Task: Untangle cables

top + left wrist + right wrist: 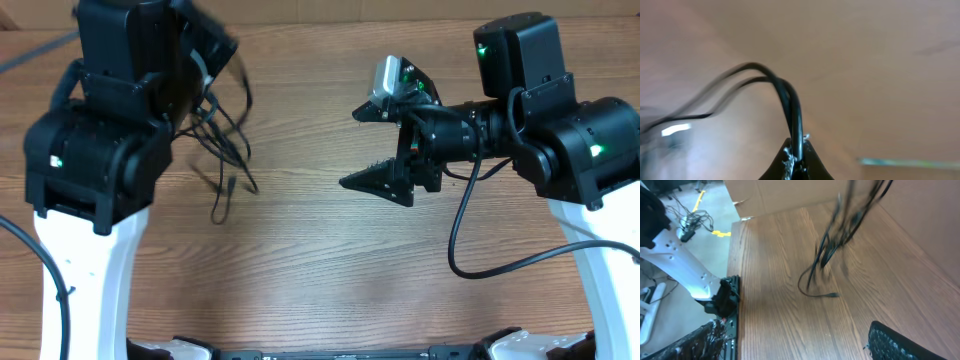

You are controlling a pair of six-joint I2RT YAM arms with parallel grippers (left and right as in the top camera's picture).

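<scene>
The cables (228, 140) are thin black cords hanging in a loose tangle below my left gripper (208, 52), their plug ends touching the wooden table (300, 270). In the left wrist view my left gripper (796, 152) is shut on two black cable strands (789, 97) that arch up and away to the left. My right gripper (350, 147) is open and empty, to the right of the cables and apart from them. In the right wrist view the tangle (832, 242) hangs ahead of my open right gripper (795, 350), with one plug end (832, 295) lying on the table.
The left arm's white base (682, 262) stands at the table's edge. Beyond that edge is floor with loose wires (692, 217). A cardboard panel (775, 195) stands at the table's far side. The right arm's thick black wire (465, 240) loops over the table.
</scene>
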